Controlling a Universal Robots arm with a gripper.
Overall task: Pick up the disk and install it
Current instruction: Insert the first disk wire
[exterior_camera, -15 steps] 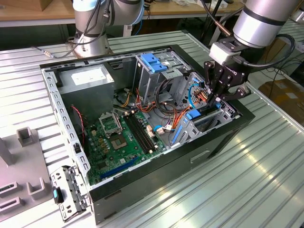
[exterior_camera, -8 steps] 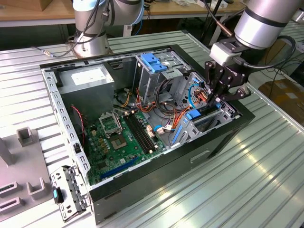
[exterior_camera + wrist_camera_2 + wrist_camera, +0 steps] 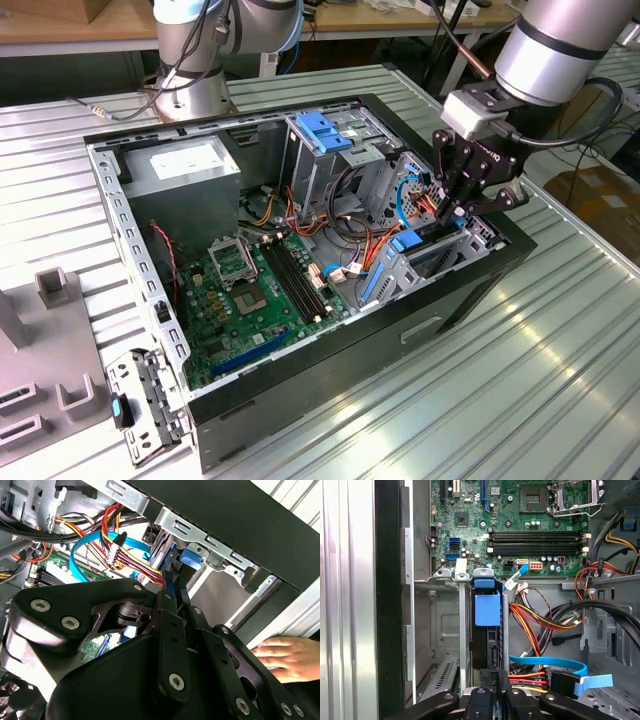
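At the fingertips, the gripper (image 3: 495,676) has its fingers drawn narrow onto the edge of the disk (image 3: 487,612), which stands on edge in the drive bay (image 3: 465,630), between upright metal rails; in the second wrist view the gripper (image 3: 172,578) shows the same tight pinch on the blue-edged carrier; in the exterior view the gripper (image 3: 462,205) hangs at three o'clock of the open computer case (image 3: 330,370).

Just beside the bay runs a bundle of red, yellow and orange power wires (image 3: 540,622) and one flat light-blue data cable (image 3: 550,661); I judge either could catch on the carrier or get trapped under it; a slight tilt could jam the disk against the rails, and a hard push then might slip the grip. One person's hand (image 3: 287,656) rests on the worktop's edge, clear of the gripper; that looks like little pinch risk.

Farther off lie one motherboard (image 3: 520,540) with one empty processor socket (image 3: 535,497); at eleven o'clock of the case sits one grey power supply box (image 3: 190,165), at one o'clock one blue latch (image 3: 322,130) on the drive cage; beyond, at twelve o'clock, a second arm's base (image 3: 190,90) stands on the ribbed worktop (image 3: 560,380). Counted: one disk, one gripper, two arms.
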